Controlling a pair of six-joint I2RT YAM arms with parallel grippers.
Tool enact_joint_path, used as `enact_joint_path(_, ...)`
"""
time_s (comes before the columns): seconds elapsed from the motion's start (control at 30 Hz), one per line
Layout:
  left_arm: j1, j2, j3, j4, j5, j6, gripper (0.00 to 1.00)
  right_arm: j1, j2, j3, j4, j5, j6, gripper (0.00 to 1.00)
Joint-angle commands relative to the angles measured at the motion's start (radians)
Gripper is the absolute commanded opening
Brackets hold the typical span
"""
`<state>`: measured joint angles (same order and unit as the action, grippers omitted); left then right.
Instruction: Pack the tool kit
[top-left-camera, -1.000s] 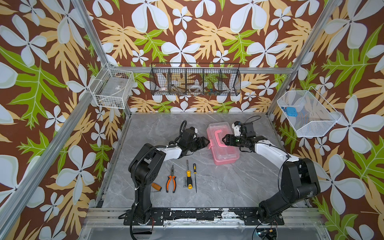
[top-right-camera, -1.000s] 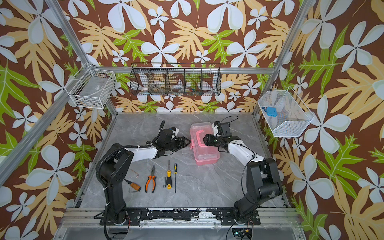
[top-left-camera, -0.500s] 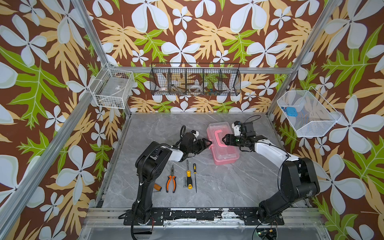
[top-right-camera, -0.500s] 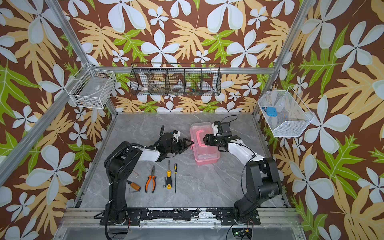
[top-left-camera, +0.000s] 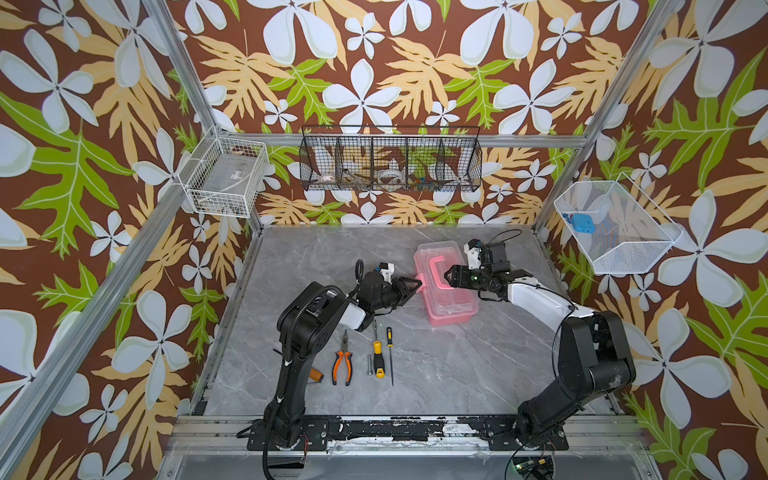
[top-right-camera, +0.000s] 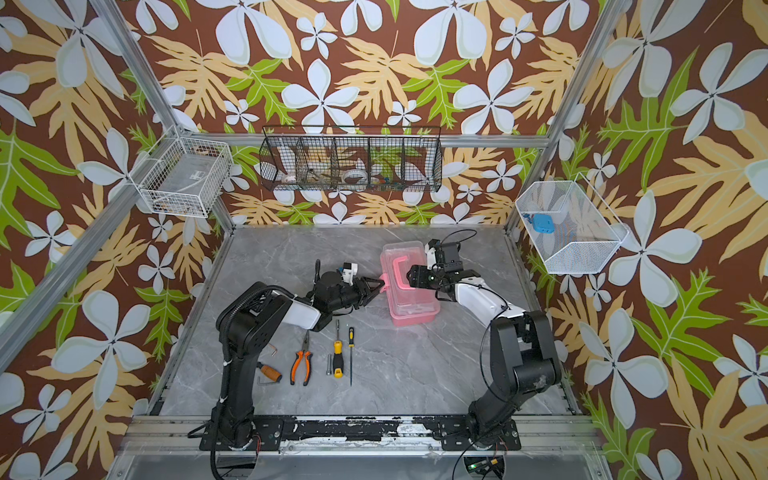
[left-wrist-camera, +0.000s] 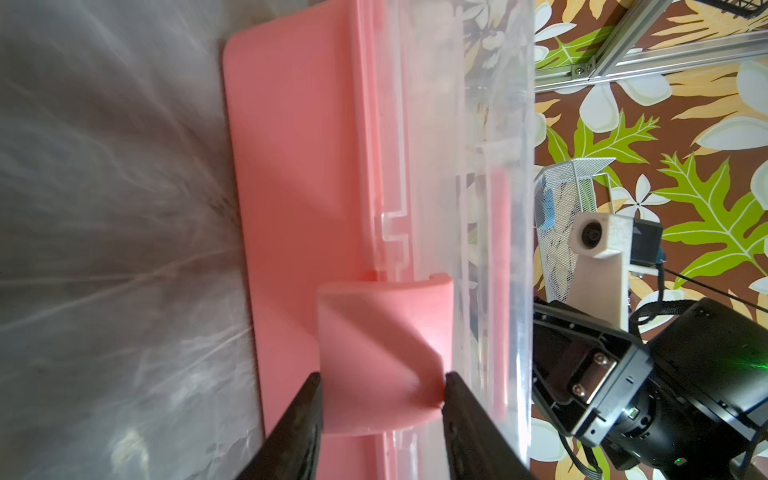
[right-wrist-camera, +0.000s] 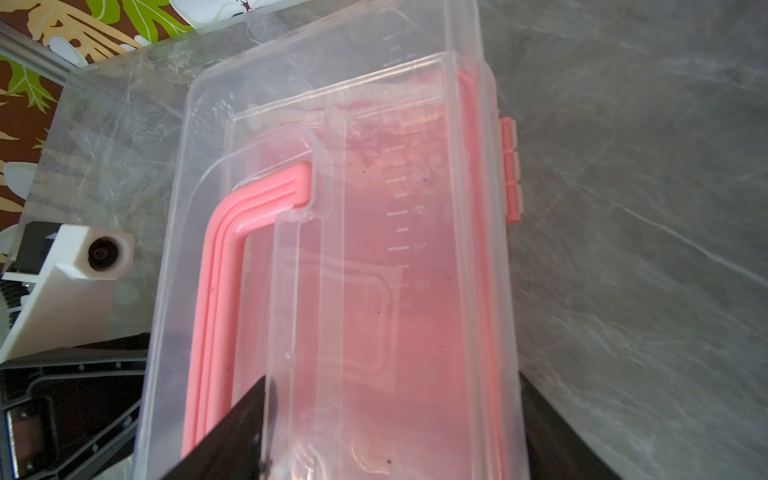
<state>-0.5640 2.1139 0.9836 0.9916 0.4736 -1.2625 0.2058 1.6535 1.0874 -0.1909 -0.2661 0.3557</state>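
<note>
Grey marble tabletop (top-left-camera: 436, 365) carries the pink case (top-left-camera: 446, 286), lid closed, with pliers (top-left-camera: 341, 362) and screwdrivers (top-left-camera: 377, 358) lined up well in front of it. The case is braced by the right gripper (right-wrist-camera: 390, 432), spread across its lid, so the latch (left-wrist-camera: 384, 353) can be pinched by the left gripper (left-wrist-camera: 380, 384), whose fingers were wide and short of it a second ago.

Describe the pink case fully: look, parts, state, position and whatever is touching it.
The pink case is a rectangular box of pink plastic with a clear lid and a pink handle lying flat in the lid. It lies closed on the grey table. The left gripper pinches its side latch; the right gripper straddles the lid.
</note>
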Motion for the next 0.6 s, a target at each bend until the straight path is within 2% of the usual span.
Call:
enact_joint_path(0.0,-0.006,-0.027,0.015,-0.022,0.023,0.050,0.42,0.004,0.019,-0.017,-0.157,-0.020,0.012,0.77)
enact_joint_path(0.17,-0.005,-0.070,0.013,-0.144,0.004,0.127,0.42,0.004,0.019,-0.017,-0.156,-0.021,0.009,0.76)
enact_joint_path(0.27,-0.001,-0.095,-0.010,-0.176,-0.002,0.145,0.48,0.004,0.020,-0.014,-0.157,-0.022,0.009,0.76)
enact_joint_path(0.4,0.004,-0.141,-0.048,-0.230,-0.024,0.182,0.49,0.004,0.020,-0.009,-0.158,-0.026,0.011,0.76)
enact_joint_path(0.57,0.004,-0.216,-0.051,-0.383,-0.106,0.276,0.52,0.004,0.009,-0.009,-0.157,-0.025,0.011,0.76)
